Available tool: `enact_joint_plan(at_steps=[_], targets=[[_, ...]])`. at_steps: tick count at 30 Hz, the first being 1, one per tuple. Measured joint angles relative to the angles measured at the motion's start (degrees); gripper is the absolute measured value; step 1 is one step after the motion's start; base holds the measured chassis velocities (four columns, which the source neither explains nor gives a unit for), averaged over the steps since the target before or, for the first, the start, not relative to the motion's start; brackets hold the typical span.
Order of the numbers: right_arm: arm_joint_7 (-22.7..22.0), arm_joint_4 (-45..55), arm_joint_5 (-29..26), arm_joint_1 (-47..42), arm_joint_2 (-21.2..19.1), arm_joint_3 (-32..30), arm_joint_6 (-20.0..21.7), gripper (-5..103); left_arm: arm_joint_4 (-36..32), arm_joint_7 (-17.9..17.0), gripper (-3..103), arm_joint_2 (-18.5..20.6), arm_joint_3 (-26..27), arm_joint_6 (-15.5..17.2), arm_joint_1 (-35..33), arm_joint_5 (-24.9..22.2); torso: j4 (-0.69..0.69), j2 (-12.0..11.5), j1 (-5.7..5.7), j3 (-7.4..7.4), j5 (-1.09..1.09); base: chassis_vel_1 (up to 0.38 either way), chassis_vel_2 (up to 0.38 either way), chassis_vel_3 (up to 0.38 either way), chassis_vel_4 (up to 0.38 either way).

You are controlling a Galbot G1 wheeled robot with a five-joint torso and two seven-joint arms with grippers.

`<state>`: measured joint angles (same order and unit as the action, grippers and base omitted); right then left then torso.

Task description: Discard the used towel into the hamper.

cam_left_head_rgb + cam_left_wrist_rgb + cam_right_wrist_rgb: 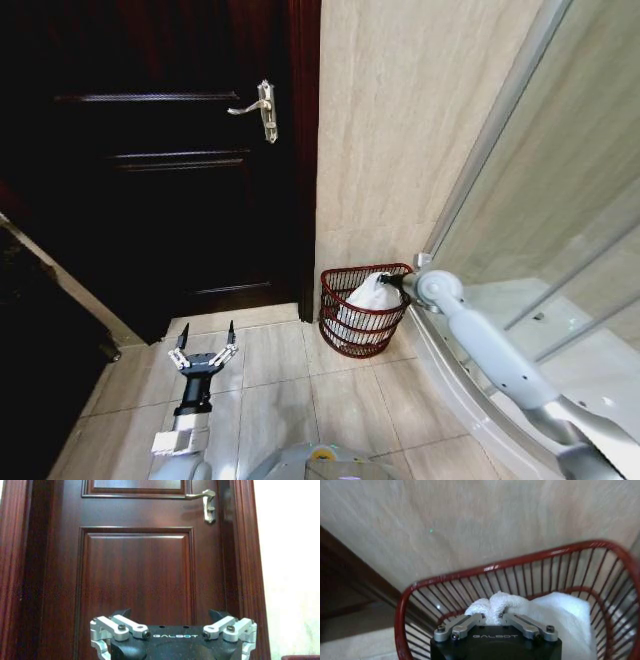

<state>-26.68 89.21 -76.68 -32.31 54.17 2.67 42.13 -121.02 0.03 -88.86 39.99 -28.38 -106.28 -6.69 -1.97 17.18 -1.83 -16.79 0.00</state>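
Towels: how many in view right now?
1. The white towel is pinched in the right gripper over the hamper by the wall, hanging down into it. More could lie hidden beneath it. The left gripper hangs open near the door.

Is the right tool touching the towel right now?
Touching. In the right wrist view the right tool has its fingers closed on a bunched fold of the white towel, inside the hamper.
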Motion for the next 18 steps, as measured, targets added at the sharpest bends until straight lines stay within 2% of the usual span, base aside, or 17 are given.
enact_joint_plan(at_steps=[3, 5, 7, 8, 9, 10, 12, 13, 16, 17, 18], targets=[[-0.8, -2.6, 4.1, 0.1, 2.3, 1.4, 0.0, 2, 0.7, 0.4, 100, 0.0, 0.4, -0.1, 0.5, -0.8, 0.0, 0.0, 0.0, 0.0, 0.0, 0.0, 0.0, 0.0, 0.0], [-1.0, -2.7, 4.4, 0.1, 2.4, 1.4, 0.0, 2, 0.8, 0.5, 100, 0.0, 0.5, -0.1, 0.6, -1.0, 0.0, 0.0, 0.0, 0.0, 0.01, 0.0, 0.0, 0.0, 0.0], [-1.6, -2.6, 6.2, -0.1, 2.7, 1.0, 0.0, 12, 0.8, 0.8, 100, 0.1, 1.0, 0.1, 0.9, -1.5, 0.0, 0.0, 0.0, 0.0, 0.0, 0.0, 0.0, 0.0, 0.0], [-1.7, -2.5, 6.4, -0.1, 2.6, 0.8, 0.0, 12, 0.8, 0.9, 100, 0.2, 1.2, 0.3, 1.1, -1.6, 0.0, 0.0, 0.0, 0.0, 0.0, 0.0, 0.0, 0.0, 0.0], [-1.9, -1.7, 6.4, -0.3, 2.1, 0.1, 0.0, 17, 0.5, 1.4, 100, 0.0, 1.6, 0.9, 1.5, -2.0, 0.01, 0.0, 0.0, 0.0, 0.0, 0.0, 0.0, 0.0, 0.0], [-1.9, -1.7, 6.4, -0.3, 2.1, 0.1, 0.0, 17, 0.5, 1.4, 100, 0.0, 1.6, 0.9, 1.5, -2.0, 0.01, 0.0, 0.0, 0.0, 0.0, 0.0, 0.0, 0.0, 0.0], [-2.1, -0.3, 6.1, -0.7, 1.0, -0.8, 0.0, 28, -0.4, 1.6, 100, -0.8, 1.8, 2.1, 2.1, -2.5, 0.01, 0.0, 0.0, 0.0, 0.0, 0.0, 0.0, 0.0, 0.0], [-2.1, -0.3, 6.1, -0.7, 1.0, -0.8, 0.0, 28, -0.4, 1.6, 100, -0.8, 1.8, 2.1, 2.1, -2.5, 0.01, 0.0, 0.0, 0.0, 0.0, 0.0, 0.0, 0.0, 0.0], [-1.2, 2.2, 7.3, -2.0, -0.5, -2.3, -0.1, 44, -2.0, 1.3, 100, -1.4, 1.5, 4.8, 2.4, -2.7, 0.02, 0.0, 0.0, 0.0, 0.0, 0.0, 0.0, 0.0, 0.0], [-1.2, 2.2, 7.3, -2.0, -0.5, -2.3, -0.1, 44, -2.0, 1.3, 100, -1.4, 1.5, 4.8, 2.4, -2.7, 0.02, 0.0, 0.0, 0.0, 0.0, 0.0, 0.0, 0.0, 0.0], [-0.9, 2.8, 7.8, -2.5, -0.6, -2.8, -0.1, 49, -2.4, 1.4, 100, -1.5, 1.5, 5.3, 2.3, -2.7, 0.02, 0.0, 0.0, 0.0, 0.0, 0.0, 0.0, 0.0, 0.0]])
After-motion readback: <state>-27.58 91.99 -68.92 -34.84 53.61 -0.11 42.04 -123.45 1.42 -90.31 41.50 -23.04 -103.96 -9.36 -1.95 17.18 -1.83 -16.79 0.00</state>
